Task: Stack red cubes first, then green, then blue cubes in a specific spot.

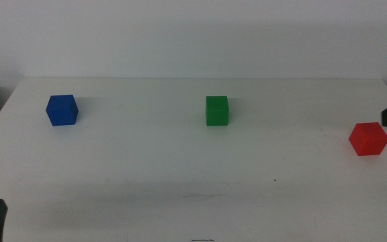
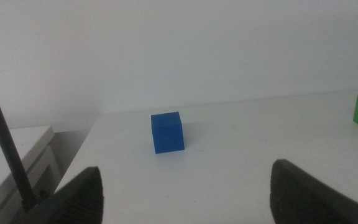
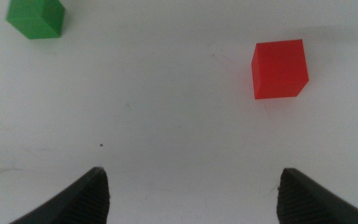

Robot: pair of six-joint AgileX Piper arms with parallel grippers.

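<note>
Middle view: nothing stacked yet; red cube (image 1: 369, 139) sits by the counter's (image 1: 180, 168) right edge, green cube (image 1: 217, 110) mid-counter toward the back, blue cube (image 1: 62, 109) near the back-left corner; all well apart. Risk: red cube so near the edge, an off-centre approach could nudge it off; right hand (image 3: 191, 190) is not lined up on it. Right hand at the right edge, jaws spread, empty; left hand (image 2: 185, 190) raised at the front-left corner, spread, empty, facing the blue cube.
</note>
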